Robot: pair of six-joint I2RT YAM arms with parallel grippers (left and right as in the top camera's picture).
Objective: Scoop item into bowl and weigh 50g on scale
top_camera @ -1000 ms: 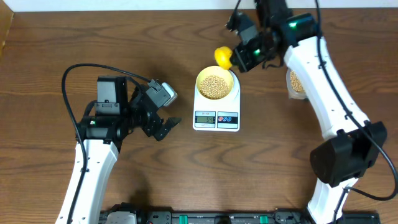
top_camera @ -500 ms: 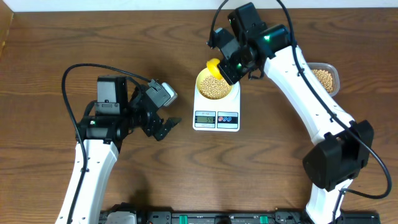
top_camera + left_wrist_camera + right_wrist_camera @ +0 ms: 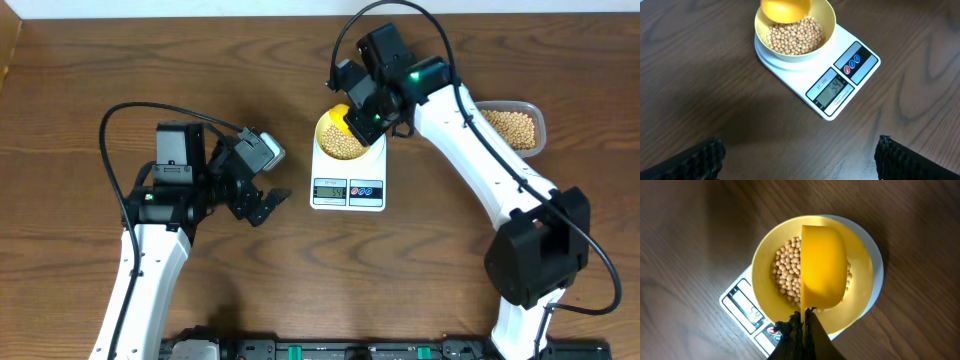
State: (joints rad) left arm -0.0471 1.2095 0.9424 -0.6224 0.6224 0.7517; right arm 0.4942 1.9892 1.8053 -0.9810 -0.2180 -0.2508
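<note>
Right claw (image 3: 802, 322), clamped on the scoop (image 3: 822, 265), may spill extra beans (image 3: 785, 275) into the bowl (image 3: 762, 255); scale (image 3: 805, 82) seemingly reads 54, over 50.

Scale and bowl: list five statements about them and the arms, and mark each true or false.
1. The bowl sits on the scale. True.
2. The bowl is empty. False: it holds beans.
3. The right end effector holds the yellow scoop over the bowl. True.
4. The left end effector grips the scale. False: it is open, apart from the scale, and holds nothing.
5. The clear container lies to the left of the scale. False: it lies to the right, with beans in it.
</note>
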